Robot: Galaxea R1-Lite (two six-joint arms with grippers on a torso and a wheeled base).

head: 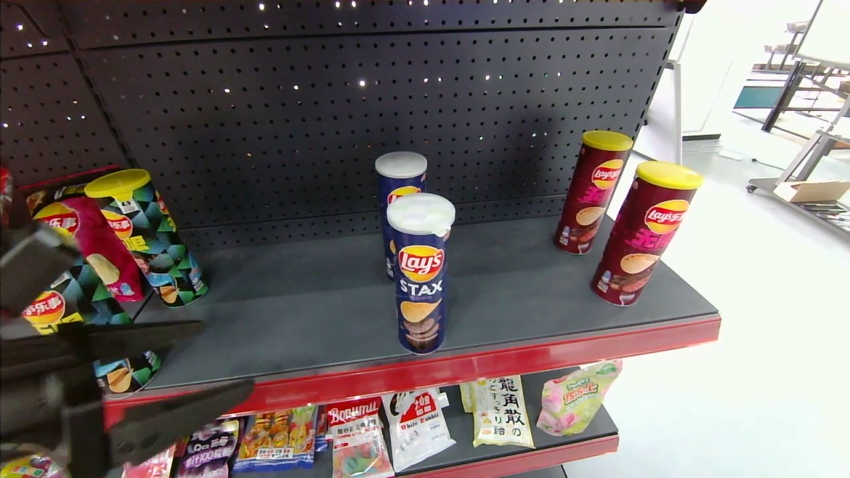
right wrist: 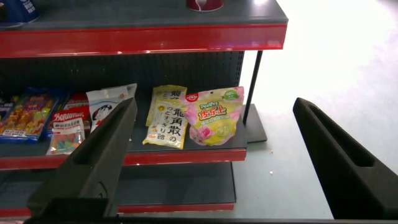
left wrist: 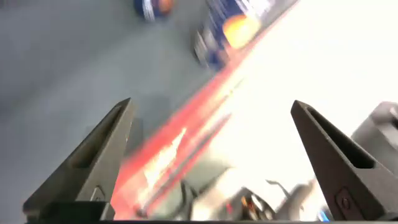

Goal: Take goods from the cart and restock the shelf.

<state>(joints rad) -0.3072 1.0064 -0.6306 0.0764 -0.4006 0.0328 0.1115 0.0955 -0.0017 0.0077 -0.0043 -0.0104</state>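
Here, the left gripper (head: 226,355) occupies the lower left of the head view. Its fingers are spread wide and hold nothing, level with the red front edge of the upper shelf (head: 319,299). The right gripper (right wrist: 216,102), also spread and empty, faces the lower shelf (right wrist: 186,157), where flat snack bags (right wrist: 214,115) lie in a row. On the upper shelf, two blue chip cans (head: 420,272) stand upright at frame centre, one just behind the other. Two maroon cans (head: 647,232) with yellow lids stand upright at the right of the frame near the shelf's end, apart from each other. A cluster of patterned cans (head: 146,232) fills the far left.
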